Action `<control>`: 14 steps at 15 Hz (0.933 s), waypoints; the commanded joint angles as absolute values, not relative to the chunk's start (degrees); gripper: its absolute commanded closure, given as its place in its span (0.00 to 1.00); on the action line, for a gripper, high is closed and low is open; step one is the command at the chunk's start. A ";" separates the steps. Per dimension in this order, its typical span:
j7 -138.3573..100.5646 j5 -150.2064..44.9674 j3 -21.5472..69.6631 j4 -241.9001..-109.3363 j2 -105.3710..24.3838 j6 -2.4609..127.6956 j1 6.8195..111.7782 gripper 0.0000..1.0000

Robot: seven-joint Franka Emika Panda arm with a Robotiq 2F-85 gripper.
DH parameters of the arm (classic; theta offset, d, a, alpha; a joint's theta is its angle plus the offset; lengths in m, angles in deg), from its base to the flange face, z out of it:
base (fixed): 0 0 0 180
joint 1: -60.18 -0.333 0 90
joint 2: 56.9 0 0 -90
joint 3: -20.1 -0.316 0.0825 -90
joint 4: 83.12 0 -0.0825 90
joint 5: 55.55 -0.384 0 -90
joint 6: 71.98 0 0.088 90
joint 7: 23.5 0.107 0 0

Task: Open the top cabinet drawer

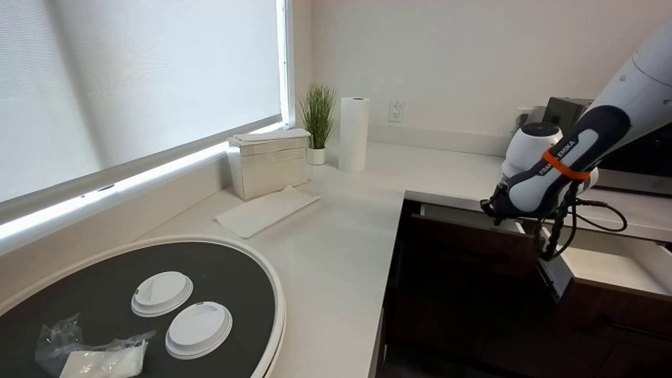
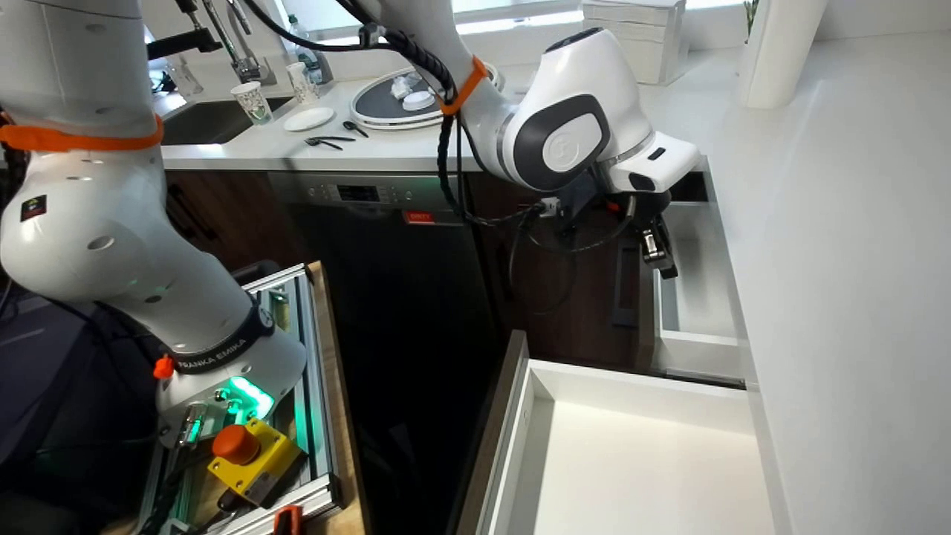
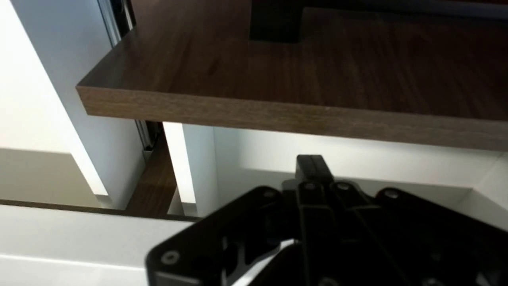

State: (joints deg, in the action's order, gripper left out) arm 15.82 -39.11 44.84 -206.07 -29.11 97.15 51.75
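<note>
The top cabinet drawer [image 2: 698,349] is the far one by the counter corner. It stands partly open, with its pale inside showing. Its dark-brown wood front [image 3: 317,83] runs across the wrist view, with a dark handle [image 3: 276,22] on it. The drawer also shows in an exterior view [image 1: 472,239], partly behind the arm. My gripper [image 3: 311,157] is shut and empty, its fingertips pressed together. It points down at the drawer's opening, on the inner side of the front, in both exterior views [image 2: 669,272] [image 1: 496,220]. I cannot tell whether it touches the drawer.
The matching neighbouring drawer [image 2: 639,453] stands wide open beside it and also shows in the wrist view [image 3: 35,119]. The white counter edge [image 2: 724,253] borders the opening. A dishwasher [image 2: 386,297] stands below the arm. A paper towel roll [image 1: 354,134] stands on the counter.
</note>
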 commanded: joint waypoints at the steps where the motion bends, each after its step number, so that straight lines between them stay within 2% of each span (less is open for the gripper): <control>1: 16.99 -41.28 47.98 -206.15 -25.75 100.18 47.51 1.00; 5: 12.74 -45.12 45.11 -206.90 -26.10 99.79 48.91 1.00; 14: -17.50 -59.66 20.62 -210.05 -34.40 88.84 68.93 1.00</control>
